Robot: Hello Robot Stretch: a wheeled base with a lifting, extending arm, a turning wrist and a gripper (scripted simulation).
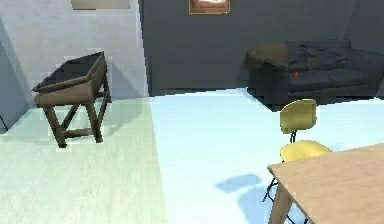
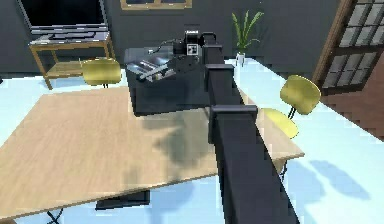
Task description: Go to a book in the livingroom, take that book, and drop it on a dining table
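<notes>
Centre of the arm side view: the gripper [image 2: 152, 68] holds a dark flat book [image 2: 172, 95] clear above the wooden dining table [image 2: 70, 140]; how its fingers are set cannot be told. Upper right, a white pot [image 2: 240, 61] contains a green plant [image 2: 245, 25].

Dark grey walls [image 1: 170, 40]; pale blue floor [image 1: 200, 130]. Dark sofa [image 1: 320, 68]; dark wooden side table [image 1: 72, 95]; yellow chair [image 1: 300, 125]; television [image 2: 62, 14] on wooden stand [image 2: 68, 50]; potted plant [image 2: 243, 30]; light wood dining table [image 2: 80, 140]; wooden door with glass panes, arm side view's right.
</notes>
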